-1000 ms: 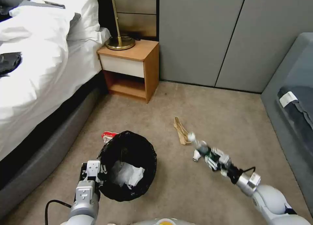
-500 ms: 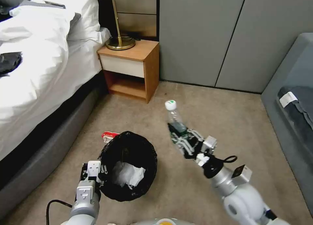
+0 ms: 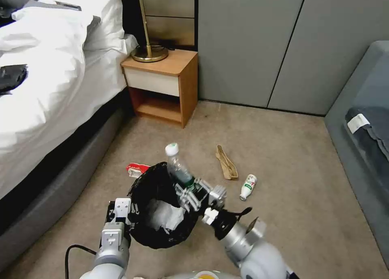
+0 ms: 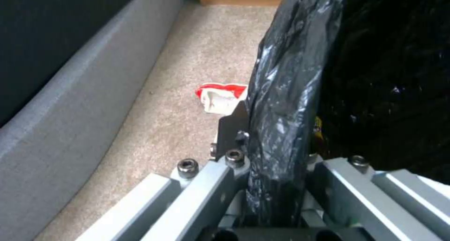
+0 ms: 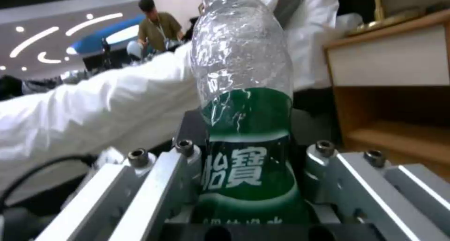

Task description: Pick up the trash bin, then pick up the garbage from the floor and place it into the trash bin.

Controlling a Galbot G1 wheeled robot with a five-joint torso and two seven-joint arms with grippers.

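Observation:
The trash bin [image 3: 142, 234], lined with a black bag, hangs at lower centre of the head view with white tissue [image 3: 162, 216] inside. My left gripper [image 3: 127, 209] is shut on its near-left rim; the left wrist view shows the bag's rim [image 4: 281, 103] pinched in that left gripper [image 4: 274, 156]. My right gripper [image 3: 192, 192] is shut on a clear plastic bottle [image 3: 178, 169] with a green label, held tilted over the bin's right rim. The bottle [image 5: 244, 121] stands in the right gripper [image 5: 248, 156]. Garbage on the floor: a red-white packet [image 3: 135, 169], a tan strip [image 3: 226, 162], a small white bottle [image 3: 248, 186].
The bed [image 3: 48, 88] and its grey base [image 4: 70, 93] run along the left. A wooden nightstand [image 3: 164, 84] with a brass lamp stands at the back. Grey cabinet doors [image 3: 263, 48] close the far side, and a grey sofa [image 3: 364, 121] lies to the right. Open carpet lies between them.
My right gripper rose from the floor with the clear bottle and swung left to above the bin's rim. The small white bottle it was covering now shows on the carpet. The bin shifted slightly.

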